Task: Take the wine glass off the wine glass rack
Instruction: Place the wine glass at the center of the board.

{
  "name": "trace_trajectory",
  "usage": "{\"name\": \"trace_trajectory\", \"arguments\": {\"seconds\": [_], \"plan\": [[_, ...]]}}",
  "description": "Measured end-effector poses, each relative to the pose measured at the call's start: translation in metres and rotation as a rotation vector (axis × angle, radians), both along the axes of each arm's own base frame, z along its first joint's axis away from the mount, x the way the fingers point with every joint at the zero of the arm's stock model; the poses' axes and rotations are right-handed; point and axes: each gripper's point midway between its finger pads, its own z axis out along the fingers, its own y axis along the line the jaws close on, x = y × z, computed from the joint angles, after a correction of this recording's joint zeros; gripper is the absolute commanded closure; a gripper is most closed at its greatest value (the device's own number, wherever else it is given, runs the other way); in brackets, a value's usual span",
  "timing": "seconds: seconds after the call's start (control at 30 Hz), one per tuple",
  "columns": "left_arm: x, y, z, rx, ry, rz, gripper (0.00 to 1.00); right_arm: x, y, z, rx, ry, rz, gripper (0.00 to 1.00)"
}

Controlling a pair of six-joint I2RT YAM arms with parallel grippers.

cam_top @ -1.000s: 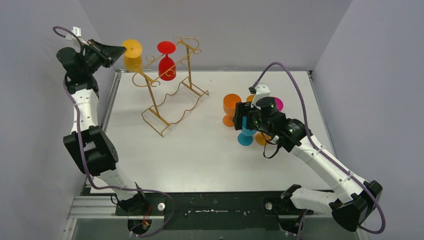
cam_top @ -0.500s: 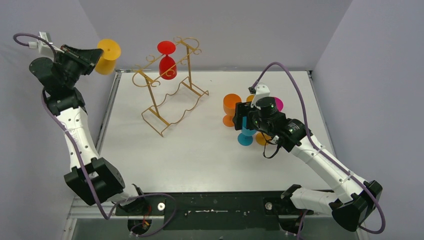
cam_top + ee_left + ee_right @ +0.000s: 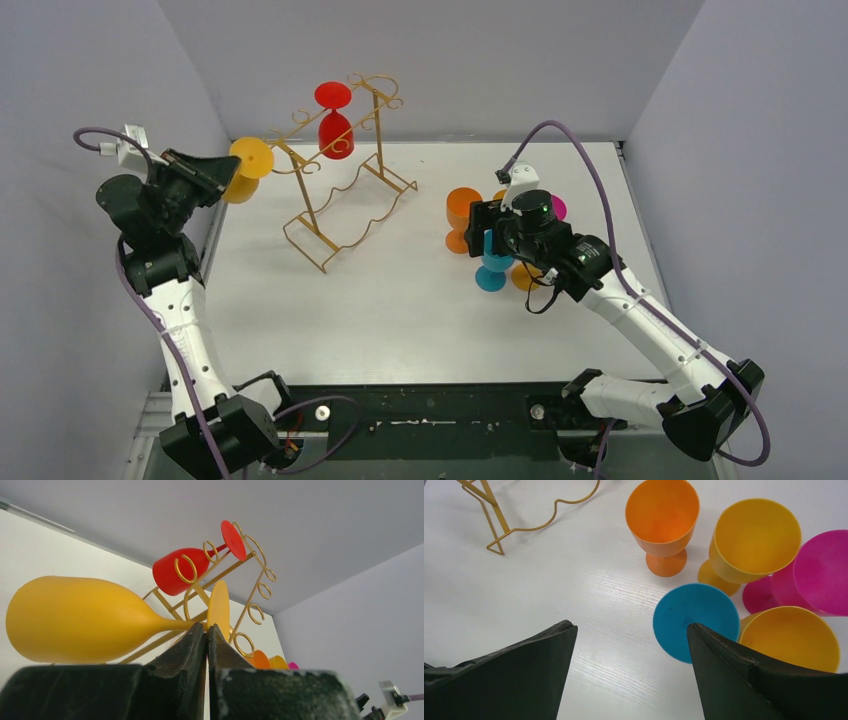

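The gold wire rack [image 3: 340, 185] stands at the back left of the table. A red wine glass [image 3: 334, 128] hangs upside down from its top scrolls; it also shows in the left wrist view [image 3: 182, 571]. My left gripper [image 3: 212, 176] is shut on the foot of a yellow wine glass [image 3: 246, 166] and holds it clear of the rack, to its left, over the table's left edge. In the left wrist view the yellow glass [image 3: 80, 620] lies sideways with the edge of its foot between my fingers [image 3: 206, 628]. My right gripper [image 3: 629, 630] is open and empty above the table.
A group of glasses stands right of centre: an orange one [image 3: 463, 215], a blue one, yellow ones [image 3: 754, 537] and a pink one [image 3: 819, 572]. Grey walls close in the back and both sides.
My left arm has swung the yellow glass away from the rack, first out to the upper left, then down and back toward the rack's left side. The right arm has hardly moved.
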Motion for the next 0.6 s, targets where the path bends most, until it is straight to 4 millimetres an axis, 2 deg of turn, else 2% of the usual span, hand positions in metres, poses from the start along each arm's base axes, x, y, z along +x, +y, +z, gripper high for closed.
{"name": "trace_trajectory", "arguments": {"seconds": [0.17,0.3,0.37,0.5,0.6], "plan": [[-0.019,-0.022,-0.005,0.021,0.009,-0.017,1.00,0.000,0.003,0.000,0.013,0.005,0.004,0.16],[-0.029,-0.038,-0.017,0.050,0.038,-0.033,1.00,0.001,0.006,0.003,0.035,0.000,0.009,0.16],[-0.032,-0.047,-0.030,0.055,0.061,-0.054,1.00,0.002,0.008,0.005,0.046,-0.006,0.008,0.16],[-0.034,-0.065,-0.068,0.043,0.142,-0.119,1.00,0.005,0.012,0.007,0.065,-0.015,0.006,0.16],[-0.035,-0.074,-0.081,0.043,0.173,-0.149,1.00,0.008,0.016,0.004,0.078,-0.005,0.006,0.16]]}}
